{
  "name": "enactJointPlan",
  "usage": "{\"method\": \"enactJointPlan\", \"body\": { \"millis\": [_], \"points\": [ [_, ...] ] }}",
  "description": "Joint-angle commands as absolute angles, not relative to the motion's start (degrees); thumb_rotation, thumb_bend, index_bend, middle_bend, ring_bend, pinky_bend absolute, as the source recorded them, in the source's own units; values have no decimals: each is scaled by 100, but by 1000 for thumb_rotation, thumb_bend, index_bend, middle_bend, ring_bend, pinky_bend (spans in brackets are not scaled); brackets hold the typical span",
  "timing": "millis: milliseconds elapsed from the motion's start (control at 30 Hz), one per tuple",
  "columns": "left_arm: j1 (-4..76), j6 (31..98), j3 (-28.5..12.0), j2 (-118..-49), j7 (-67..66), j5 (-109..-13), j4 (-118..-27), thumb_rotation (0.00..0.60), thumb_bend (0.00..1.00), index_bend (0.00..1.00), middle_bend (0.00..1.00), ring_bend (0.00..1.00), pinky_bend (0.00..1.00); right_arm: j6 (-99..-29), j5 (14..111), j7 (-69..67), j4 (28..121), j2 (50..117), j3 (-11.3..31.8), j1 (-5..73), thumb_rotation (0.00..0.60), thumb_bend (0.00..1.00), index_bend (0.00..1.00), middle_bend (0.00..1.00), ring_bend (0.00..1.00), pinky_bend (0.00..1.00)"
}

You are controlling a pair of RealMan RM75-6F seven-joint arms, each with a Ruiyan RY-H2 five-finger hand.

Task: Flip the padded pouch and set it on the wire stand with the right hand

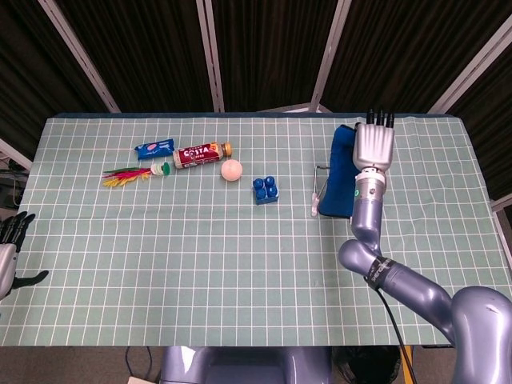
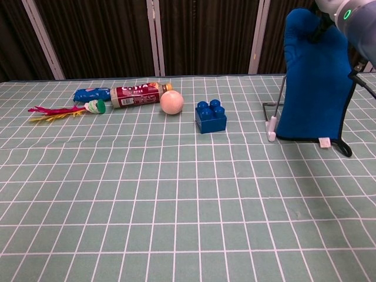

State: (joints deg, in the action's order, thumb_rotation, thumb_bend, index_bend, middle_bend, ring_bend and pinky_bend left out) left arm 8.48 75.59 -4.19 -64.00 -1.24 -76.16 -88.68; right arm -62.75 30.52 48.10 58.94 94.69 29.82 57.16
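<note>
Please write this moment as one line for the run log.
step: placing | right hand: holds blue padded pouch upright over wire stand | pouch: hanging at stand, not released | left hand: idle at table edge, holds nothing

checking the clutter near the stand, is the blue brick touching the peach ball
No, the blue brick stands apart from the peach ball, with bare tablecloth showing between them.

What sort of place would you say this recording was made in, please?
Probably a robot test bench: a table under a green grid cloth, dark curtains on metal framing behind, and assorted props like a blue block and ball.
</note>
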Motion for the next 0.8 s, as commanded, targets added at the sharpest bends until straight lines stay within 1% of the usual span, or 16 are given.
{"method": "enactJointPlan", "body": {
  "millis": [33,67,100,133,167,200,267,333,400,633,800],
  "points": [
    [873,7508,-422,-6422,-158,-7575,-8848,600,0,0,0,0,0,-6085,2920,4863,5699,9542,2968,5806,600,530,766,69,0,0],
    [877,7498,-423,-6426,-167,-7566,-8842,600,0,0,0,0,0,-6037,2902,4860,5641,9559,2967,5827,600,528,779,69,0,0],
    [882,7487,-425,-6431,-173,-7555,-8836,600,0,0,0,0,0,-5997,2882,4853,5584,9579,2968,5845,600,521,771,69,0,0],
    [887,7474,-428,-6437,-178,-7538,-8827,600,0,0,0,0,0,-5953,2863,4834,5514,9603,2968,5864,600,504,727,69,0,0],
    [891,7463,-430,-6442,-183,-7525,-8820,600,0,0,0,0,0,-5928,2875,4790,5466,9623,2965,5872,600,479,662,68,0,0],
    [898,7448,-433,-6450,-195,-7509,-8810,600,0,0,0,0,0,-5920,2913,4719,5400,9651,2958,5879,600,406,519,60,0,0],
    [909,7423,-435,-6463,-215,-7486,-8797,600,0,0,0,0,0,-5894,2961,4624,5288,9699,2951,5897,600,161,202,22,0,0],
    [919,7399,-436,-6480,-237,-7463,-8780,600,0,0,0,0,0,-5861,3012,4538,5161,9744,2943,5921,600,24,52,1,0,0],
    [928,7379,-438,-6492,-249,-7444,-8766,600,0,0,0,0,0,-5866,3082,4447,5062,9781,2936,5936,600,0,3,0,0,0],
    [928,7398,-441,-6495,-243,-7451,-8760,600,0,0,0,0,0,-5955,3298,4219,4963,9793,2922,5918,600,0,0,0,0,0],
    [917,7433,-431,-6470,-189,-7501,-8789,600,0,0,0,0,0,-6130,3449,4116,5376,9571,2907,5765,600,0,0,0,0,0]
  ]
}}
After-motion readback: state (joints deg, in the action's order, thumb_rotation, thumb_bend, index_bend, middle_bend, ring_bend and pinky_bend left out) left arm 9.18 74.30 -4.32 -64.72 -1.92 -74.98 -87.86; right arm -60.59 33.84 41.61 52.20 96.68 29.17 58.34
